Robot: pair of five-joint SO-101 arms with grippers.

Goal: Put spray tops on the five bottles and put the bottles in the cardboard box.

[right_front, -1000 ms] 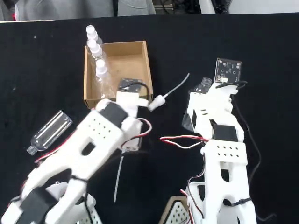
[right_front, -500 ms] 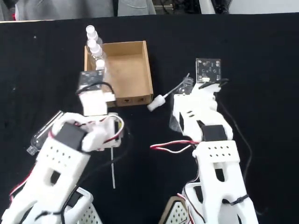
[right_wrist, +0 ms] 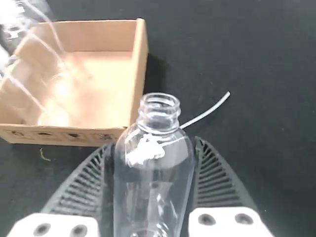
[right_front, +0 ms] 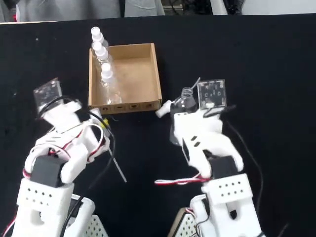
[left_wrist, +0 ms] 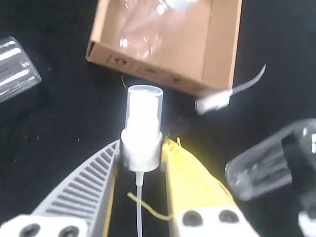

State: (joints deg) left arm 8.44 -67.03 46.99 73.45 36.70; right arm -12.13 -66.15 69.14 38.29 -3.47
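While three capped bottles (right_front: 106, 79) sit along the left wall of the cardboard box (right_front: 157, 74), their clear bodies are hard to make out. Just right of the box's near corner, the right gripper (right_wrist: 152, 145) clamps an open-necked bottle (right_wrist: 153, 173), its base cut off. A bare bottle (left_wrist: 15, 64) left of the box is half cut off. The left gripper (left_wrist: 142, 145) pinches a spray top (left_wrist: 143, 118). A loose spray top (left_wrist: 212, 103) lies by that near corner.
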